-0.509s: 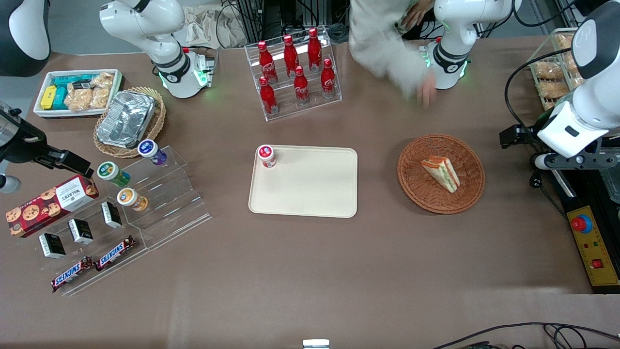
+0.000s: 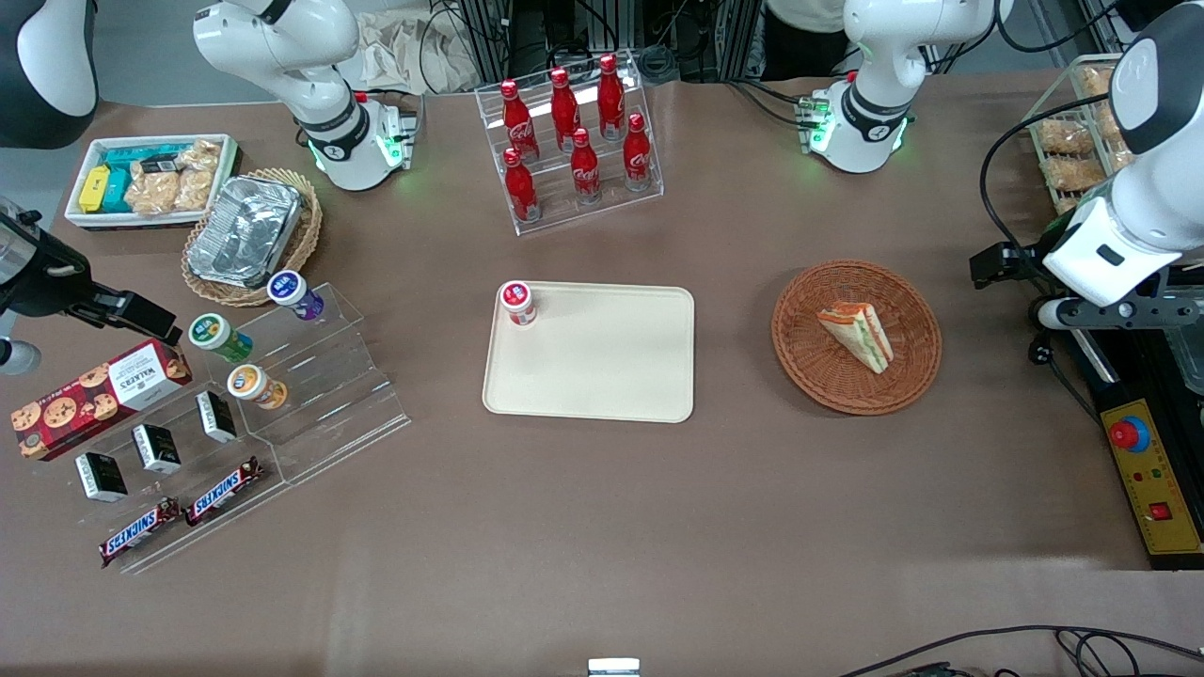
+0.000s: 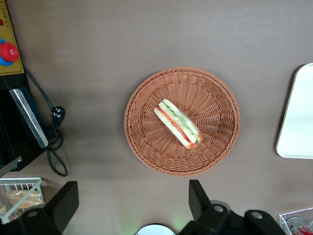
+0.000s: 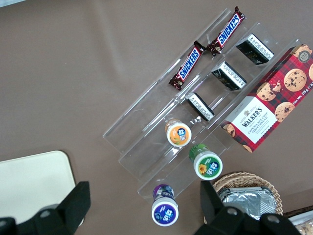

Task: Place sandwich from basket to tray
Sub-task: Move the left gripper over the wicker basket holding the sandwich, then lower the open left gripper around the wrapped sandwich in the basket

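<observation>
The sandwich (image 2: 858, 335) (image 3: 177, 123), a pale bread wedge with red and green filling, lies in the round reddish-brown wicker basket (image 2: 809, 367) (image 3: 146, 147). The cream tray (image 2: 602, 367) (image 3: 296, 122) lies flat beside the basket, toward the parked arm's end of the table. My gripper (image 2: 999, 263) (image 3: 131, 203) hangs high over the bare table beside the basket, toward the working arm's end. Its fingers (image 3: 198, 196) stand wide open with nothing between them.
A small red-capped cup (image 2: 517, 303) stands on a tray corner. A rack of red bottles (image 2: 574, 141) stands farther from the front camera. A clear stand with snacks (image 2: 235, 395) lies toward the parked arm's end. A control box (image 2: 1152, 480) sits at the table edge near my arm.
A person's arm that reached over the table near the working arm's base has pulled away. The gripper, sandwich and basket have not moved.
</observation>
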Motion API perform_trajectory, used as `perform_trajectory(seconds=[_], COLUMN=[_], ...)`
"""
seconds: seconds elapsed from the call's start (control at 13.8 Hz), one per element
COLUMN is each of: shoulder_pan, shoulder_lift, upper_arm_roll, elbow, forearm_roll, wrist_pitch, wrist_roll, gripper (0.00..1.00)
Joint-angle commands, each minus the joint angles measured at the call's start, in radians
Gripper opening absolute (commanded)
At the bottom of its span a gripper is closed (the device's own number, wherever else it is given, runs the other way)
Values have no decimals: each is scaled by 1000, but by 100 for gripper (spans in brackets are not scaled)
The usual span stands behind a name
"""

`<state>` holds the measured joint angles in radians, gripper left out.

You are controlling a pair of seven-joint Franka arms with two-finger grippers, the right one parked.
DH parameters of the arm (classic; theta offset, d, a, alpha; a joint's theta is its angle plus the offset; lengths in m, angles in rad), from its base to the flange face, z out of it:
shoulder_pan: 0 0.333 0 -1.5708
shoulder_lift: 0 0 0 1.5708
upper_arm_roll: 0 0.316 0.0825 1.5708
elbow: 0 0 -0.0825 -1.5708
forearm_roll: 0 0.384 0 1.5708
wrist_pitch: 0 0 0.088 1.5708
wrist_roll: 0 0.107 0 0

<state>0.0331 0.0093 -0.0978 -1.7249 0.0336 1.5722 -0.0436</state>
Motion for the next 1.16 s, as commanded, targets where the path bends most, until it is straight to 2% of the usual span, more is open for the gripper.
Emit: perform_trajectory(seconds=[0.0, 0.15, 0.44, 0.8, 1.09], shoulder_pan=[8, 7, 5, 4, -13], shoulder_lift=[53, 61, -52, -84, -124], upper_arm_roll=[3, 1, 1, 0, -26], elbow=[4, -40, -331, -473, -692], forearm_roll=[19, 20, 31, 12, 11], wrist_pitch=[-6, 0, 247, 401, 714], wrist_roll=[-13, -51, -170, -190, -447], gripper=[100, 100, 100, 100, 100])
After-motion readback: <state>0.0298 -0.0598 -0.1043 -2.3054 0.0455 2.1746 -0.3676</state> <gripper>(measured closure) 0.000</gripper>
